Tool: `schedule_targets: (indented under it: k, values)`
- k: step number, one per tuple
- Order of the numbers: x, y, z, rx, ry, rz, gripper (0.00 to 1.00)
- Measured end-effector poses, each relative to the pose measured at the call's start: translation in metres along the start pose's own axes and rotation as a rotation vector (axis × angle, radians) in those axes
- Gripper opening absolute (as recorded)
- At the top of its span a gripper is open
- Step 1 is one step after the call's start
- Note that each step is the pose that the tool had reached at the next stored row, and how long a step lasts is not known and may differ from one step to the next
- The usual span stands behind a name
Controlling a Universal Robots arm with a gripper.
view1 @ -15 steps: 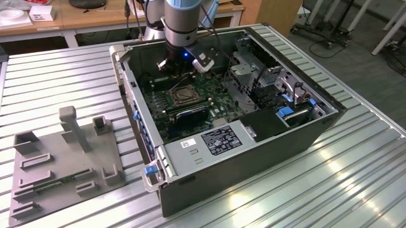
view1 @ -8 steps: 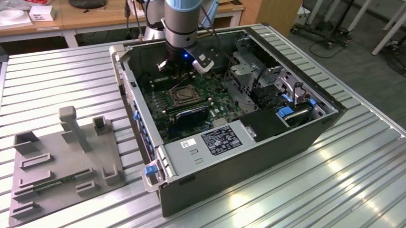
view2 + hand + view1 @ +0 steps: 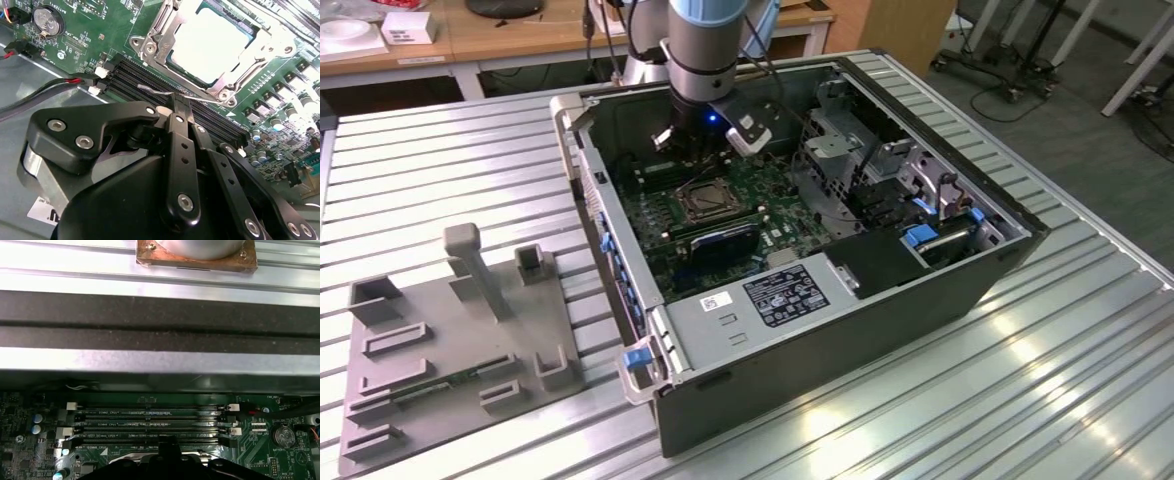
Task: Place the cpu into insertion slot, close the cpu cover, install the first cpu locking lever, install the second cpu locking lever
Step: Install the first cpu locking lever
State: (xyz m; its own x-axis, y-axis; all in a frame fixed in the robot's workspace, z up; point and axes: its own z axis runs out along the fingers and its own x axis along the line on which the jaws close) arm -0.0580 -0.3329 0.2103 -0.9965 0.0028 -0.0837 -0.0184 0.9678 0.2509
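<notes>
The cpu (image 3: 210, 45) lies flat in the insertion slot (image 3: 700, 200), its pale metal top showing through the cut-out of the cpu cover (image 3: 161, 30), which is down over it. A thin silvery locking lever (image 3: 152, 90) juts out beside the socket over the black memory slots. My gripper (image 3: 179, 102) hangs just beside the socket with its black fingers pressed together, tips at the lever's middle. The exterior view shows the gripper (image 3: 683, 150) low inside the open case, just behind the socket. In the first wrist view the gripper (image 3: 167, 442) stands over the memory slots.
Long black memory slots (image 3: 150, 422) run beside the socket. A coin battery (image 3: 47, 20) and red and black cables (image 3: 50, 87) sit near the case wall (image 3: 607, 230). A drive cage (image 3: 854, 160) fills the exterior view's right. A grey fixture (image 3: 454, 330) rests on the table.
</notes>
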Motion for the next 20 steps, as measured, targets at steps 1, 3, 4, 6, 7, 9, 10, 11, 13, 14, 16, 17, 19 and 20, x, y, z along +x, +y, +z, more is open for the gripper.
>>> schedule_targets:
  k: [1, 3, 4, 6, 7, 9, 10, 11, 13, 14, 16, 17, 19, 20]
  values:
    - [-0.0002, -0.0001, 0.0003, 0.0001, 0.0000, 0.000, 0.11]
    - [-0.0005, -0.0002, 0.0010, 0.0000, 0.0000, 0.000, 0.11]
    - [-0.0005, -0.0003, 0.0014, 0.0000, 0.0000, 0.000, 0.11]
    - [-0.0007, -0.0006, 0.0022, 0.0001, 0.0000, 0.000, 0.11]
    - [-0.0007, -0.0007, 0.0026, 0.0001, 0.0000, 0.000, 0.11]
    - [-0.0009, -0.0009, 0.0035, 0.0001, 0.0001, 0.000, 0.11]
    - [-0.0009, -0.0010, 0.0040, 0.0001, 0.0000, 0.000, 0.11]
    - [-0.0009, -0.0012, 0.0044, 0.0001, 0.0000, 0.000, 0.11]
    - [-0.0010, -0.0014, 0.0051, 0.0001, 0.0001, 0.000, 0.11]
    - [-0.0012, -0.0014, 0.0055, 0.0001, 0.0001, 0.000, 0.11]
    - [-0.0014, -0.0017, 0.0063, 0.0002, 0.0001, 0.000, 0.11]
    - [-0.0016, -0.0017, 0.0065, 0.0003, 0.0002, 0.000, 0.11]
    - [-0.0019, -0.0018, 0.0069, 0.0003, 0.0002, 0.000, 0.11]
    - [-0.0021, -0.0019, 0.0072, 0.0001, 0.0001, 0.000, 0.11]
